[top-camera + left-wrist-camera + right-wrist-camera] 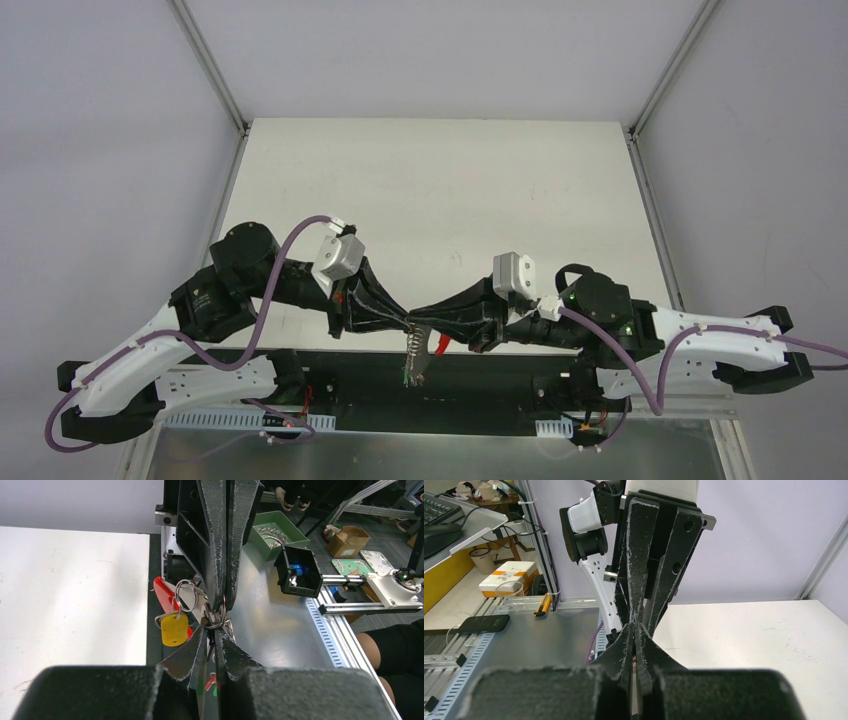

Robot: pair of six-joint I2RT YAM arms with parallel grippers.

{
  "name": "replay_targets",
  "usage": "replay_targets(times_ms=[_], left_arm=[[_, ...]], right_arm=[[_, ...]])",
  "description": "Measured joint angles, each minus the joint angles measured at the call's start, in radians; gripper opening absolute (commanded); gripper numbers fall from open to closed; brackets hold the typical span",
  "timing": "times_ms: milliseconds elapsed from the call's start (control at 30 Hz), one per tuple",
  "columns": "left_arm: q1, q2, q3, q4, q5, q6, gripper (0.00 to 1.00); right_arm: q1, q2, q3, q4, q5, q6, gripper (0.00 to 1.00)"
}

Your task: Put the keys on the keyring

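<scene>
Both grippers meet tip to tip above the table's near edge. In the top view the keyring [416,352] hangs under them, a silvery coil with a red arc beside it. My left gripper [214,629] is shut on one of the keyring's metal loops [221,620]. From above, my right gripper [222,605] is shut on the same cluster of loops. A silver key with a yellow tag [174,628] dangles from a ring to the left, in front of the red arc [162,592]. Red and green tags show below the fingers. In the right wrist view the right gripper [635,626] hides the keys.
The white table [440,190] lies beyond the arms. In front of it is a metal shelf [280,625]. Further off stand a green bin [277,532] and a black box [300,572]. A phone [484,623] and a yellow cutter [542,605] lie on the shelf.
</scene>
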Motion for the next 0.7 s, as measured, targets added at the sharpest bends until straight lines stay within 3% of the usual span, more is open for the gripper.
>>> replay_targets(times_ms=[367,700], left_arm=[[0.0,-0.011,-0.015,0.015,0.011,-0.003,0.11],[-0.001,0.004,-0.015,0.015,0.032,-0.012,0.52]], right_arm=[[0.047,-0.015,-0.015,0.035,0.069,-0.046,0.0],[0.066,-0.018,-0.021,0.077,0.094,-0.067,0.0]])
